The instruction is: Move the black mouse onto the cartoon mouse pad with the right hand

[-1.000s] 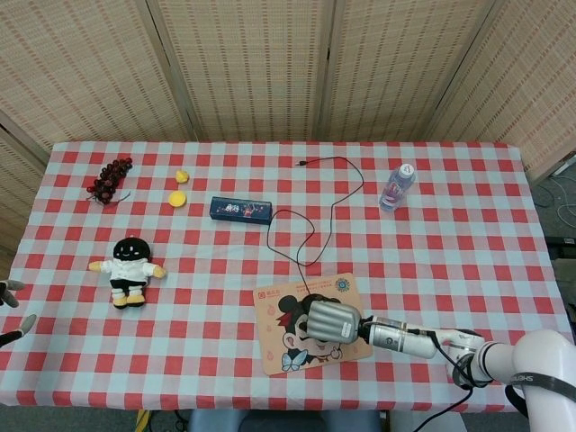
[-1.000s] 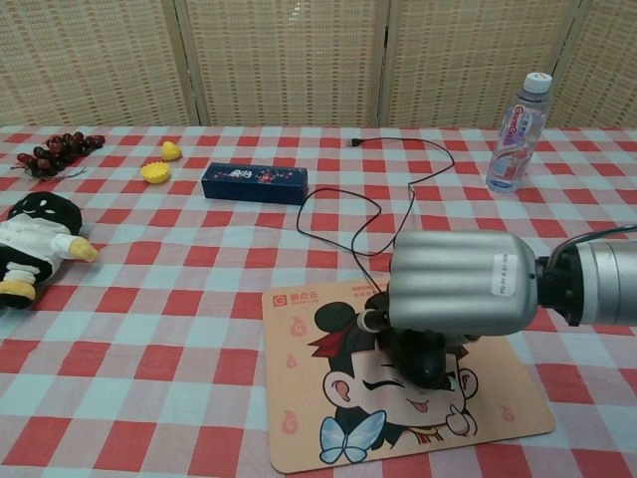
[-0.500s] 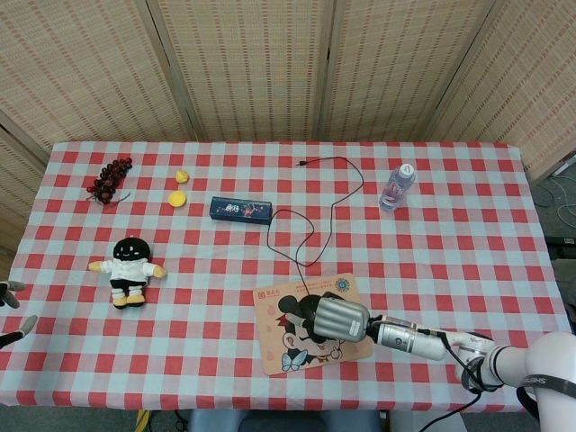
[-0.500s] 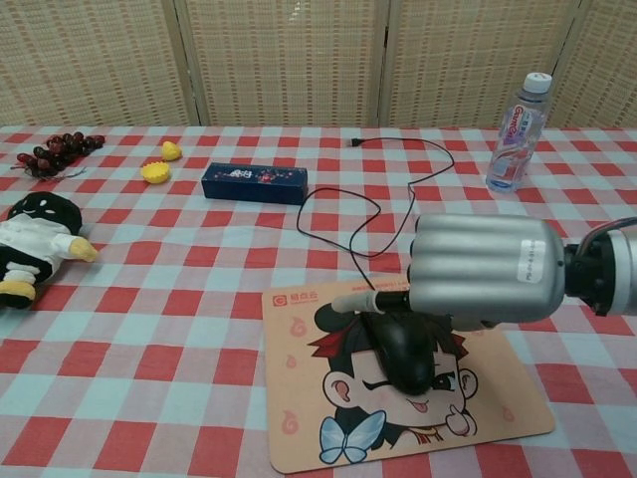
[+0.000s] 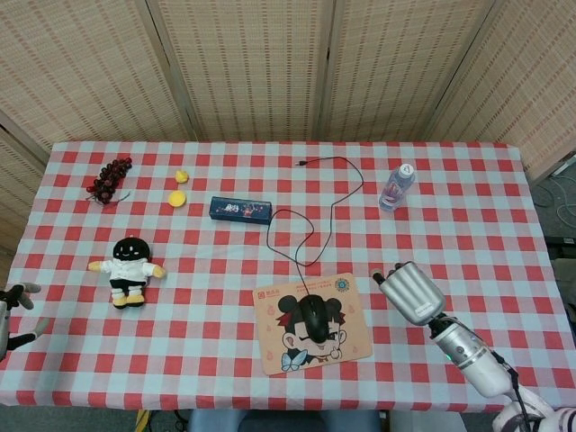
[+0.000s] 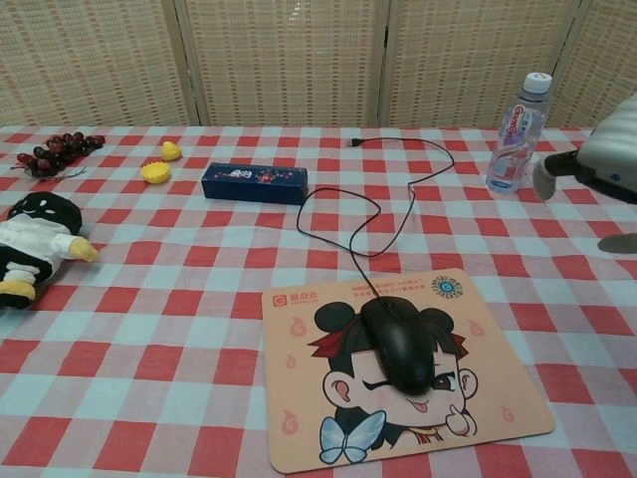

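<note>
The black mouse [image 5: 314,315] [image 6: 398,344] lies on the cartoon mouse pad [image 5: 271,341] [image 6: 309,418], over the printed face. Its black cable [image 5: 329,211] [image 6: 343,234] runs back across the checked cloth. My right hand [image 5: 411,291] [image 6: 597,159] is to the right of the pad, lifted off the table, fingers apart and holding nothing. In the chest view only its edge shows at the right border. My left hand [image 5: 11,310] shows at the far left edge of the head view, fingers spread and empty.
A water bottle [image 5: 396,186] [image 6: 518,132] stands back right. A dark blue box [image 5: 240,210] [image 6: 254,183] lies behind the pad. A plush doll [image 5: 129,268] [image 6: 35,239], two yellow pieces [image 5: 178,197] [image 6: 155,171] and dark grapes [image 5: 109,177] [image 6: 55,151] sit to the left.
My right hand let go of the mouse and pulled away to the right, rising off the pad. The mouse stays on the pad, fully uncovered.
</note>
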`<state>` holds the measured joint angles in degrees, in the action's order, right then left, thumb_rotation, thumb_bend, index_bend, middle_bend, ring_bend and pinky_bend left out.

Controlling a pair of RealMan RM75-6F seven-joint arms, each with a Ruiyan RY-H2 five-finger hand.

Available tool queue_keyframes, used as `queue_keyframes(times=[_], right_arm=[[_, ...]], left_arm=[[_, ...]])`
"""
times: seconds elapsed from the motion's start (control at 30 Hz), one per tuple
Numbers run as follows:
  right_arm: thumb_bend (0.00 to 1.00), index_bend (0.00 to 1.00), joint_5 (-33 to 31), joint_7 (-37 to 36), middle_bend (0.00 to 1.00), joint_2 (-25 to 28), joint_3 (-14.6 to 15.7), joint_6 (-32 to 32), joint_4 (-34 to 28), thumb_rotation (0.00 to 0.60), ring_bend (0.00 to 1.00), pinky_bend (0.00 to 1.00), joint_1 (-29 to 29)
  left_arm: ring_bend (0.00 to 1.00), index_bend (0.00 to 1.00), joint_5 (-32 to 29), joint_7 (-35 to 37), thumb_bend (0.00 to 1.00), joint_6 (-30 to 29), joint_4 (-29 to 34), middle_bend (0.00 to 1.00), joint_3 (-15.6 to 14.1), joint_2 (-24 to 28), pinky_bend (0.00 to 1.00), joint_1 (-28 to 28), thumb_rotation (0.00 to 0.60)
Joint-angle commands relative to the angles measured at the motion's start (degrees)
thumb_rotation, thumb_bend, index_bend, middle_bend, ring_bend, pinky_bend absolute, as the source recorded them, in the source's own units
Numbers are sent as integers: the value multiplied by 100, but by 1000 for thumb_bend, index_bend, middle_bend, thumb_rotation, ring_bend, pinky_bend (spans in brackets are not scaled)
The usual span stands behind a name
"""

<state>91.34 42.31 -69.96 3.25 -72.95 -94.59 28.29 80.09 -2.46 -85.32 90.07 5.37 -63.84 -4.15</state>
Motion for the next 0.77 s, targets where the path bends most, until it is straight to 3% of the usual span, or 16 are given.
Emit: queue_keyframes(times=[0.03,0.23,0.4,0.53,0.77], right_arm=[[0,397,-441,42,731,399,-135,-561,-500,600,647,809,-568],[0,397,-898,-253,644,574,-112,-1116,-809,600,536,641,-1217],[0,397,-1022,-1047,620,480,-143,-1585,-504,600,504,545,-1703],[0,398,-1034,-1724,616,420,-181,-1815,-140,600,501,538,-1981],[0,398,-789,-2427,604,580,-346,-2180,-31,600,492,537,-2210]], left_arm=[[468,471,101,62,215,1,47,540,-45,8,614,-13,600],[468,468,450,170,215,55,95,540,-209,41,614,-64,600],[468,468,620,217,215,108,133,540,-301,49,614,-104,600],[468,467,625,241,215,164,142,541,-318,49,614,-132,600],[468,469,673,146,215,287,132,541,-362,-27,615,-213,600]])
